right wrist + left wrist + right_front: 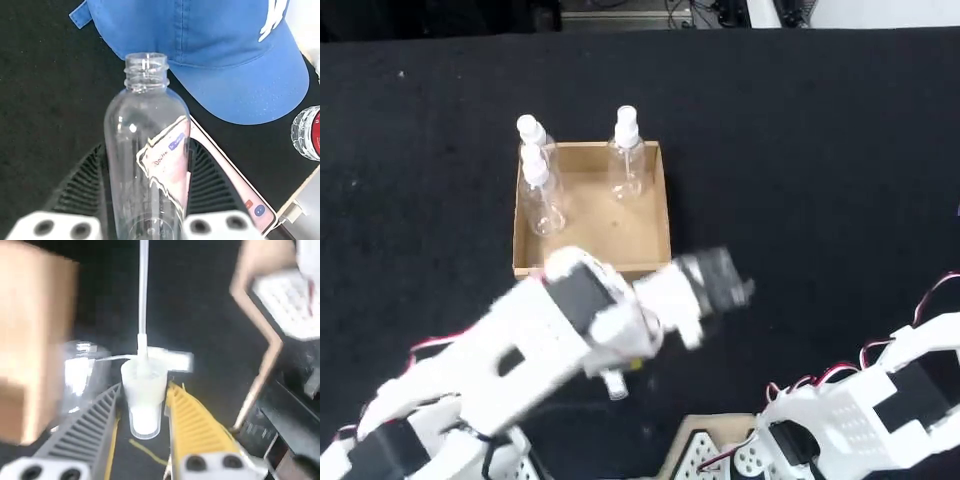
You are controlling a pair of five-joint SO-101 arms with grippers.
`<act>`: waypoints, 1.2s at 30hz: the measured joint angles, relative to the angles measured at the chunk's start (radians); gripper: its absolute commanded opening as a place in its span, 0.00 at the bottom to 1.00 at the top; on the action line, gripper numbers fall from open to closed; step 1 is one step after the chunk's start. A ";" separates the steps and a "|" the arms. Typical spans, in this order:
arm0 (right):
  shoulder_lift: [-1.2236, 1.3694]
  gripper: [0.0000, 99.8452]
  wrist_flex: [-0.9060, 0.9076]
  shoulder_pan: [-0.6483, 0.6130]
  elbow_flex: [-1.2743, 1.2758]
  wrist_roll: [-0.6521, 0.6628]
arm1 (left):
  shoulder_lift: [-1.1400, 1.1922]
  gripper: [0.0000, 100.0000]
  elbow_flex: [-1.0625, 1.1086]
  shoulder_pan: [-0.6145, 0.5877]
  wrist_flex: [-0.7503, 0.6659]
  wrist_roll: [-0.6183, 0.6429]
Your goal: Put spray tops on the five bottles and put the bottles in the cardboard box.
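Presently: left gripper point(144, 390) clamped on spray top point(144, 382), dip tube point(143, 290) free for insertion; right gripper point(147, 147) clamped on uncapped bottle point(146, 125), neck exposed to receive it. Cardboard box point(600, 225), centre: three capped bottles point(542, 190), far side.

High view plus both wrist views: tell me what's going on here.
The left gripper is shut on a spray top with its dip tube bare. The right gripper is shut on a clear bottle whose neck is open, no top on it yet. Three topped bottles stand in the cardboard box.
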 measured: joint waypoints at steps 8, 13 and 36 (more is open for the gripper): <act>0.000 0.01 0.035 -0.038 0.000 0.000 | 0.000 0.04 -0.555 -0.394 0.074 0.000; -0.009 0.01 0.133 -0.100 -0.017 -0.034 | -0.002 0.04 -0.829 -0.709 0.092 0.002; -0.824 0.01 -0.147 -0.790 1.025 -0.261 | -0.074 0.03 0.405 -1.645 -0.493 -0.083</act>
